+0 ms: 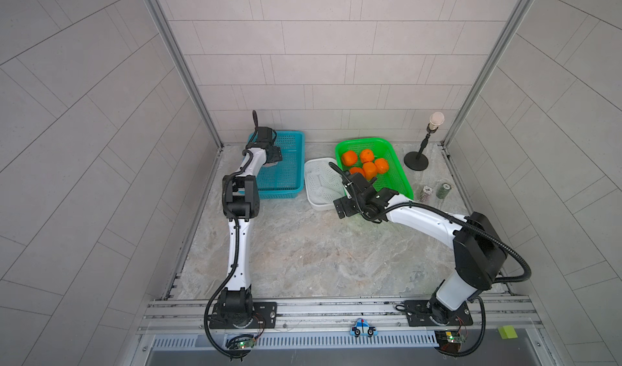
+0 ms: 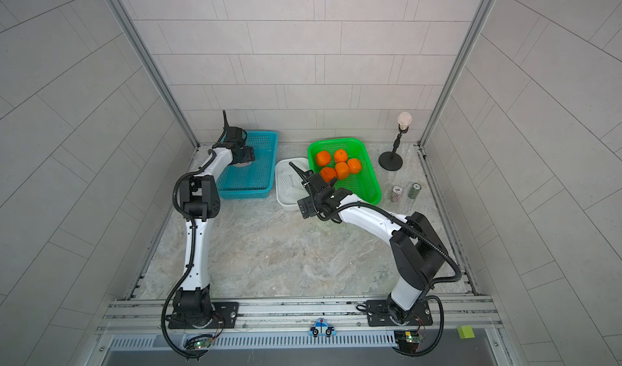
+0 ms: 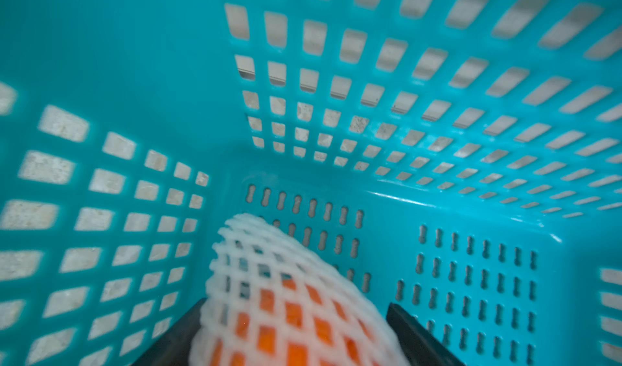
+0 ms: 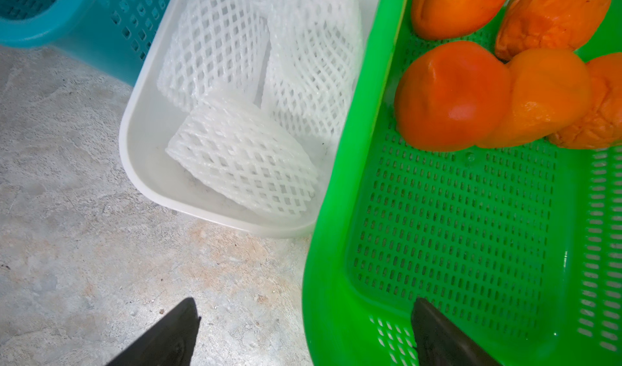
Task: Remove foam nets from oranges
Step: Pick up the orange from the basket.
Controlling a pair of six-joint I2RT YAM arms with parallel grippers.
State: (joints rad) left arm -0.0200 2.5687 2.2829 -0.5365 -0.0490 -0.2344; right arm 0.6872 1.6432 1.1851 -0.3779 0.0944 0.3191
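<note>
Marble-look table (image 1: 319, 253), tiled walls around it. At the back, left to right: blue basket (image 1: 300, 165), white tub (image 1: 311, 194), green basket (image 1: 401, 170). The tub sits between the two baskets, tight against the green one. Black stand (image 1: 416, 161) with a pale round head is upright in the back right corner. Two striped chip stacks (image 1: 426, 192) (image 1: 443, 190) stand side by side in front of it, just right of the green basket. Toy car (image 1: 363, 328) is mid front rail, small green block (image 1: 507, 331) at front right.

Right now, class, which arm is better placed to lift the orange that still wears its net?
Left arm: its jaws flank the netted orange in the blue basket; the right arm hangs by the green basket.
</note>
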